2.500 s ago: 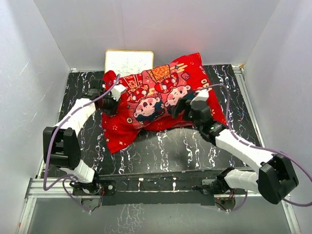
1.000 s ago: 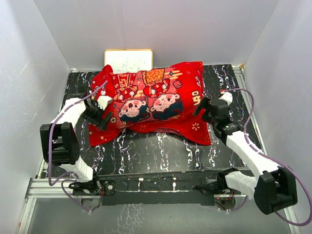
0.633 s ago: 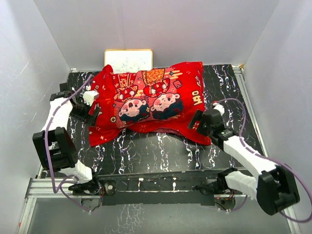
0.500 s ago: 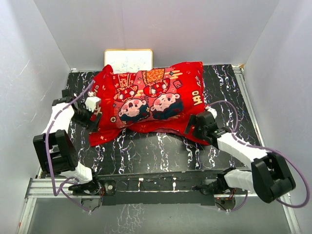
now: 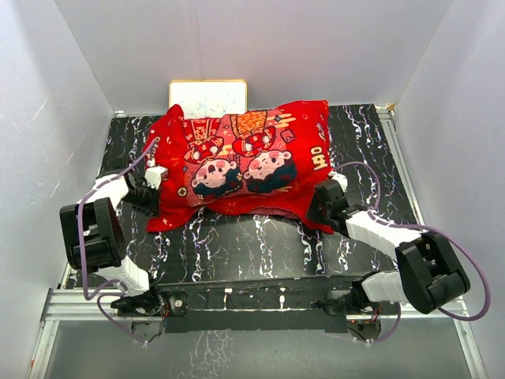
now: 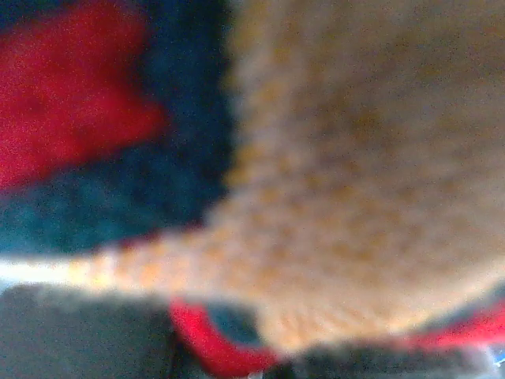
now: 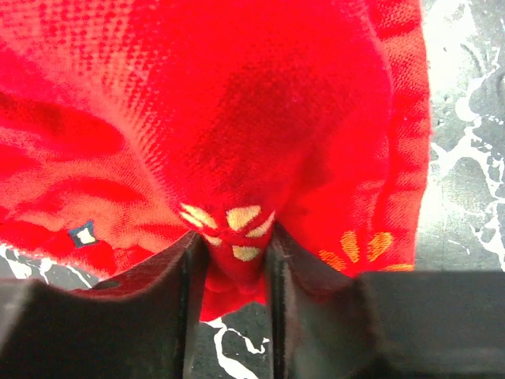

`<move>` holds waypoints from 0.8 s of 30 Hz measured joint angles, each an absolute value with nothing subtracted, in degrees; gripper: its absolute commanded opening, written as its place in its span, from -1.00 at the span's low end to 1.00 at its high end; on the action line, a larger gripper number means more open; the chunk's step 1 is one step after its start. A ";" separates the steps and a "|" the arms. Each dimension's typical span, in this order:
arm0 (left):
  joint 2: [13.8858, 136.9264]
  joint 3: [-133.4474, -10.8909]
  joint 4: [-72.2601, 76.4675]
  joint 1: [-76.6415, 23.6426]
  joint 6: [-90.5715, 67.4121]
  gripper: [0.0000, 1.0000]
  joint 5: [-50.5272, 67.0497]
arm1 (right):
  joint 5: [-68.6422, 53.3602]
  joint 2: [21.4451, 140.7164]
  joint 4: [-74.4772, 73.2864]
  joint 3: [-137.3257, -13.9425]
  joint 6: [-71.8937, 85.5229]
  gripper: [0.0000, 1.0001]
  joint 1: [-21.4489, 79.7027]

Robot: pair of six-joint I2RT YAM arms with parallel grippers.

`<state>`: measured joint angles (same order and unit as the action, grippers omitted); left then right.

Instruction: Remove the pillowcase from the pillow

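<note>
The bright red pillowcase (image 5: 245, 162) lies plump across the middle of the table, cartoon children facing up. The pillow is hidden inside it. My left gripper (image 5: 156, 189) is buried in the cover's left edge. In the left wrist view only blurred orange, blue and red fabric (image 6: 355, 158) fills the frame, and no fingers show. My right gripper (image 5: 319, 207) sits at the near right corner. In the right wrist view its jaws (image 7: 235, 260) pinch a fold of red fabric (image 7: 237, 118) with a gold flower print between the black fingers (image 7: 158, 308).
A flat wood-framed white board (image 5: 207, 98) leans at the back wall behind the pillowcase. The black marbled table (image 5: 260, 237) shows in front of the cover. White walls close in on three sides, and a metal rail (image 5: 252, 300) runs along the near edge.
The left gripper came in to the cover's left edge and shut. The right gripper came down to the near right corner and closed on a fold. The pillowcase has hardly shifted.
</note>
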<state>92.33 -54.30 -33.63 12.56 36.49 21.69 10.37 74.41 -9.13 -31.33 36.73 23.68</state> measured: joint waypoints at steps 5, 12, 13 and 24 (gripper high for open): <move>88.44 -60.25 -40.42 12.58 34.63 -1.00 27.68 | 10.44 71.11 -10.07 -31.42 36.03 -0.84 24.40; 78.78 -81.84 -50.24 12.56 30.20 -1.00 35.38 | 15.64 59.75 -15.88 -38.06 35.62 -0.84 29.28; 78.28 -84.84 -51.00 12.56 29.30 -1.00 36.03 | 16.84 58.59 -16.71 -39.68 35.18 -0.84 29.85; 78.67 -124.16 -49.69 12.51 10.61 -1.00 39.57 | 28.18 58.48 -27.94 -70.43 26.17 -0.84 30.52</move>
<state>78.67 -124.16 -49.69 12.51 10.61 39.57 28.18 58.48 -27.94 -70.43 26.17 30.52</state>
